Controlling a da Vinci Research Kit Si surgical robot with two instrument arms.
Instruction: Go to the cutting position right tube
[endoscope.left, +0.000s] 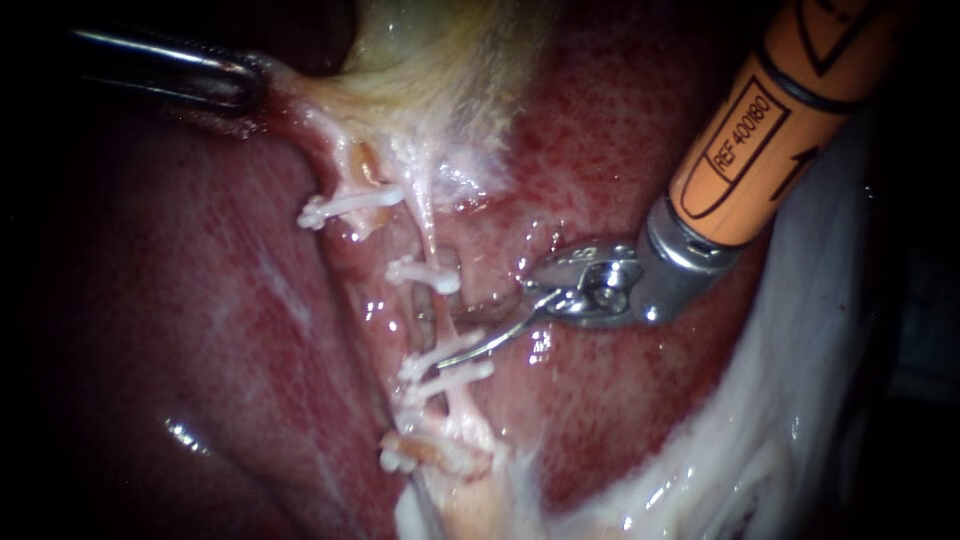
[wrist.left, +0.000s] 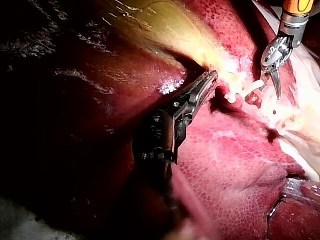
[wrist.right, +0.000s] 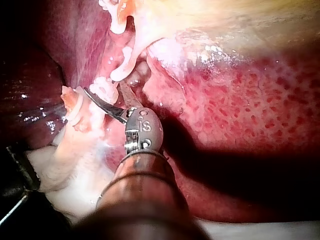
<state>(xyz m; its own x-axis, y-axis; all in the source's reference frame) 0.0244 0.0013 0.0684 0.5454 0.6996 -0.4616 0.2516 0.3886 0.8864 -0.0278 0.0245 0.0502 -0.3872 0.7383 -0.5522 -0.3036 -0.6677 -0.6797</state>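
At the right tube (endoscope.left: 432, 322), right instrument (endoscope.left: 468, 336) angled from upper right, blades apart; left instrument (wrist.left: 208, 83) clamped on gallbladder (endoscope.left: 440, 60)

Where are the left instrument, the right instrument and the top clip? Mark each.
left instrument (endoscope.left: 247, 84): endoscope view, tip of its jaws.
right instrument (endoscope.left: 465, 335): endoscope view, between its open jaws.
top clip (endoscope.left: 350, 203): endoscope view, middle of its white bar.

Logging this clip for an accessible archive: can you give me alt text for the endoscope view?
The right instrument, orange-shafted and entering from the upper right, reaches its thin curved tip to a tube between white clips, with red liver all around. At the upper left, the left instrument holds the edge of the pale gallbladder.
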